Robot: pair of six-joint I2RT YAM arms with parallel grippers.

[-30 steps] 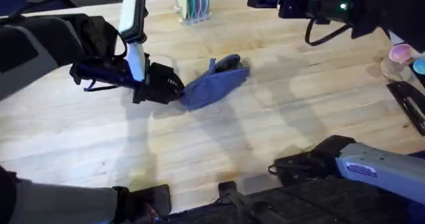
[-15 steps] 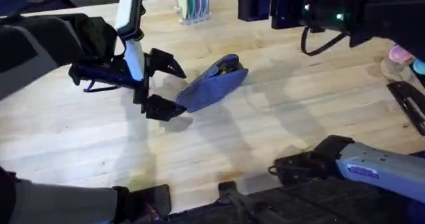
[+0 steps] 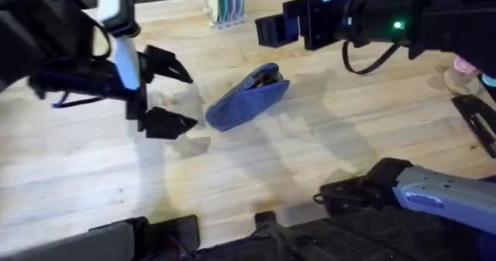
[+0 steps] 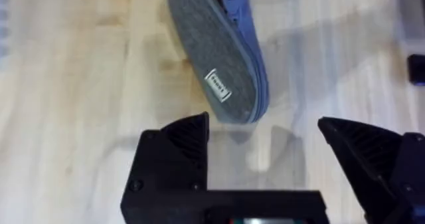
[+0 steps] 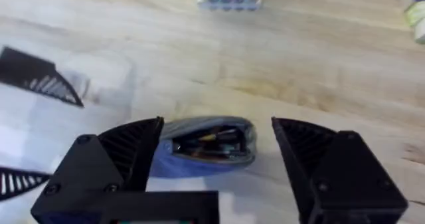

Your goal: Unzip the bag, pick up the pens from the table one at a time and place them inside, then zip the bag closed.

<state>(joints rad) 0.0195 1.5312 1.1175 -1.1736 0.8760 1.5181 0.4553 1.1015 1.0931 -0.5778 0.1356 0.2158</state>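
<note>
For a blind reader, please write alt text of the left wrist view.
A blue-grey bag lies on the wooden table, just beyond the open left gripper. A small white label is on its side, and its zipper runs along one edge.

The bag lies slantwise near the middle of the counter, its open end toward the far right, with things showing inside it. The left gripper hangs just left of the bag's near end, apart from it, and the right gripper hangs behind the bag, toward the far edge. A rack of plates stands at the far edge behind the bag, and cups sit at the far right.
</note>
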